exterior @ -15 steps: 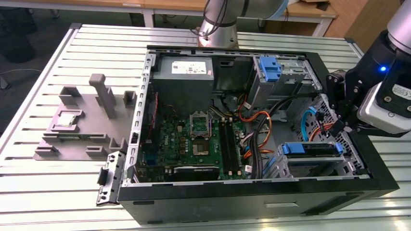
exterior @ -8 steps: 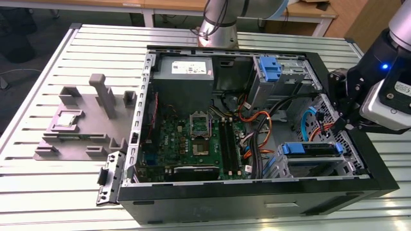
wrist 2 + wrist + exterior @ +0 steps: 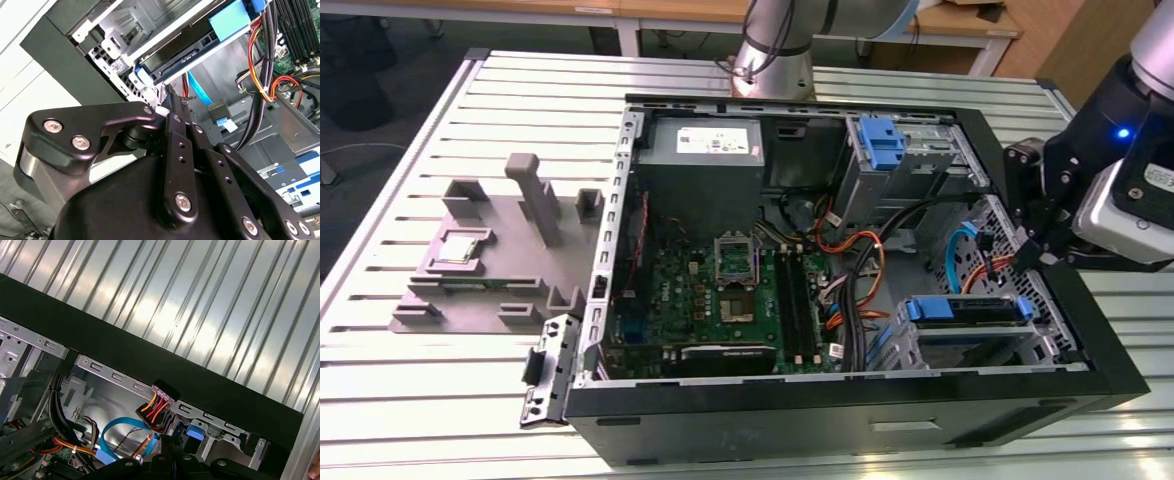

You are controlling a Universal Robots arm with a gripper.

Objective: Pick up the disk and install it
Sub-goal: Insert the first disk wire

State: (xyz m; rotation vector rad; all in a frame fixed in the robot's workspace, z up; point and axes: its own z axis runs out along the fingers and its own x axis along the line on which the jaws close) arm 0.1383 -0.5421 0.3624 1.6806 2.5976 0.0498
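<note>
One gripper (image 3: pixel 1045 250) hangs above the open computer case (image 3: pixel 854 415), close to its side wall. In both wrist views its fingers (image 3: pixel 175 135) lie drawn together at the tips with no gap that we can make out, and we see nothing clamped between them (image 3: pixel 173 452).

The disk (image 3: pixel 965 310) sits in the drive cage at a corner of the case, near the fingertips but clear of them. In the second wrist view we see it edge-on just past the fingertips, a dark slab (image 3: pixel 185 52) capped at each end by its blue bracket.

A flat blue data cable (image 3: pixel 115 435) loops immediately ahead of the fingertips. Just beyond the cable, a black connector fed by a bundle of red, orange and yellow wires (image 3: pixel 157 405) rests against the metal frame under the black case wall. Past that wall lies the ribbed metal table (image 3: pixel 200 300).

Farther from the fingers than the disk, across the cable runs, lies the green motherboard (image 3: pixel 720 290). The grey power supply (image 3: pixel 704 145) stands well away from the fingers at the far end of the case. A blue caddy (image 3: pixel 881 140) sits in the upper bay between the power supply and the fingers. A grey fixture (image 3: pixel 494 250) stands on the table outside the case, farthest of all from the fingers.
</note>
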